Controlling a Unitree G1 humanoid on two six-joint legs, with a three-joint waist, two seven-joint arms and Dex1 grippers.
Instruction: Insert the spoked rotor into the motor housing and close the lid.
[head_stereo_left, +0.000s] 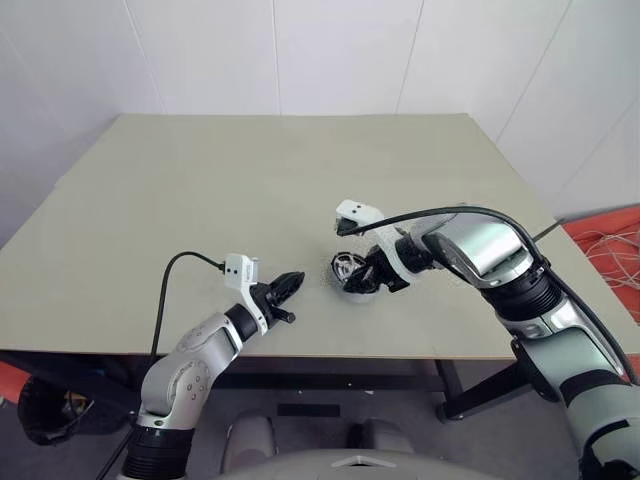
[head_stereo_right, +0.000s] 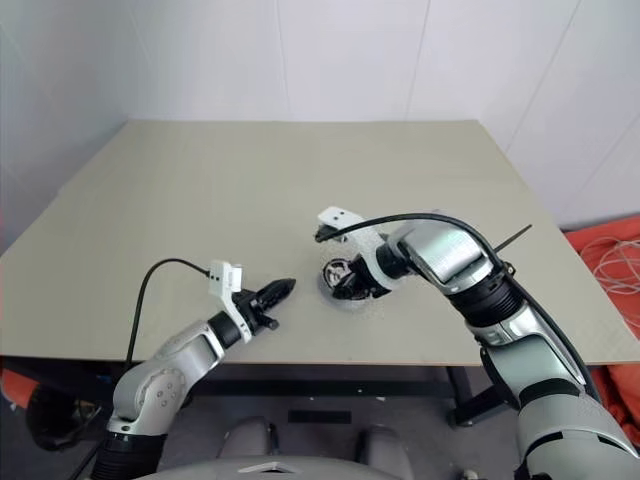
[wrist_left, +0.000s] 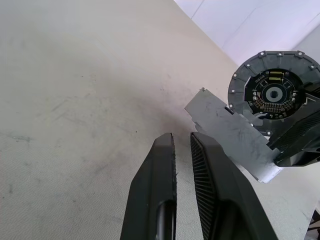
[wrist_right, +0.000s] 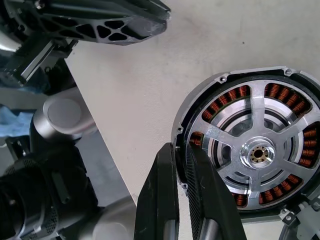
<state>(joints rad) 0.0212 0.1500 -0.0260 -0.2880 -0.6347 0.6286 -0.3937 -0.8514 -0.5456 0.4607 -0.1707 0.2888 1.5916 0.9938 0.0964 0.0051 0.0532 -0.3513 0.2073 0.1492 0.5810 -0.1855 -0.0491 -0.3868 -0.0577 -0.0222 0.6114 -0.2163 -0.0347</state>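
The motor housing (wrist_right: 250, 150), with the spoked rotor (wrist_right: 257, 152) seated inside, is seen right of centre on the worktop (head_stereo_left: 250, 190). Its rim is pinched by the right gripper (wrist_right: 181, 165). The left gripper (head_stereo_left: 285, 288), fingers nearly together and empty, is held apart to its left.

The left arm, a silver-grey jointed limb with a black cable looped from its wrist camera mount, extends forward and inward. Its left gripper (head_stereo_left: 290, 284), two black ribbed fingers, points toward the robot's right, roughly level, fingers nearly together with a thin gap and nothing between them. The right arm, silver-grey with a larger polished elbow casing, bends inward across the front. Its right gripper (wrist_right: 181, 165) points steeply downward and leftward, its black fingers pressed almost together, the wrist sharply flexed.
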